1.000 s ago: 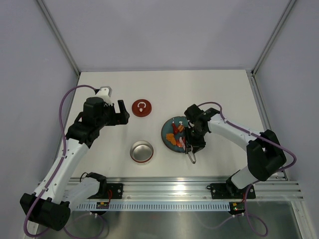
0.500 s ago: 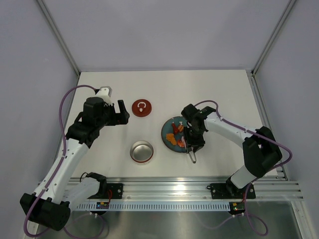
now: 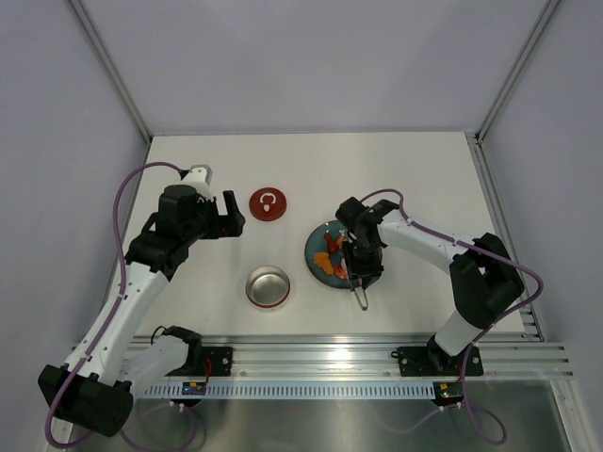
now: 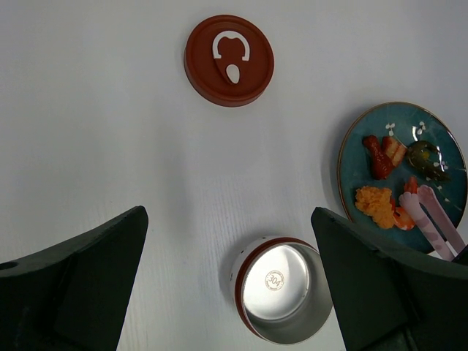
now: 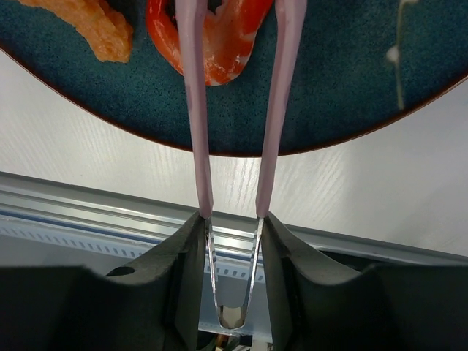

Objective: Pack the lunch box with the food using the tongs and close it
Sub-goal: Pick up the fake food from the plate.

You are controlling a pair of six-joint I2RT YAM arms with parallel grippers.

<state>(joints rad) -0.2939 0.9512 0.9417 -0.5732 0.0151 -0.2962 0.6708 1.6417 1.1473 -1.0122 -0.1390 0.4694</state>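
The right gripper [image 5: 232, 219] is clamped on the tongs [image 5: 196, 110] near their hinge end. Each of its fingers [image 5: 183, 248] presses on the outside of one pink arm, and the hinge loop sits back between them. The two arms reach forward over the near rim of the teal plate [image 5: 344, 88], and a curled red piece of food [image 5: 219, 44] lies on the plate between them; the tips run out of view. An orange piece [image 5: 88, 25] lies on the plate just outside the arms. The lunch box [image 4: 281, 289] stands upright and uncovered to the plate's left, apart from it, its shiny bottom showing. Its lid [image 4: 229, 60] lies flat, white loop up, also left of the plate but farther from the arm bases. The left gripper [image 3: 229, 215] hangs well left of the plate, fingers spread wide and holding nothing.
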